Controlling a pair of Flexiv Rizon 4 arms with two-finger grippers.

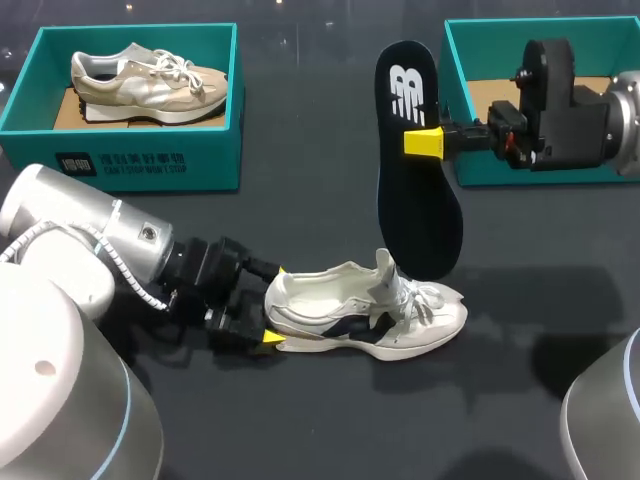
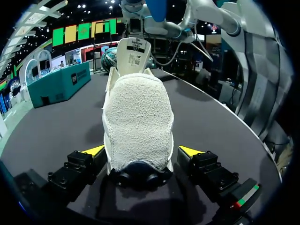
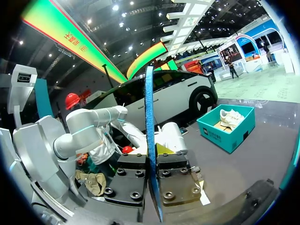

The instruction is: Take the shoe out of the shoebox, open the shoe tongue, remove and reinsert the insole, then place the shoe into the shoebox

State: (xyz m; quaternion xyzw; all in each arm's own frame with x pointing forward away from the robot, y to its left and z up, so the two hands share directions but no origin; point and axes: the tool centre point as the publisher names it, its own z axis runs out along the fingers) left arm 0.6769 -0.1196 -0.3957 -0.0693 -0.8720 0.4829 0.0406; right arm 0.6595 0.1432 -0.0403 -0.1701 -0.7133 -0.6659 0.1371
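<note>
Head view: my left gripper (image 1: 276,304) straddles the heel of the white shoe (image 1: 370,310). The shoe stands sole-down on the dark table (image 1: 300,420), its long axis running straight out from the fingers, toe farthest. My right gripper (image 1: 423,142) is clamped on the flat black insole (image 1: 415,190), which stands upright with its broad toe end down.

Left wrist: the fingers stand apart with the fuzzy-lined heel (image 2: 138,112) between them, and there is a slim gap at one side.

Right wrist: the thin insole (image 3: 149,117) shows edge-on, pinched from both sides.
</note>
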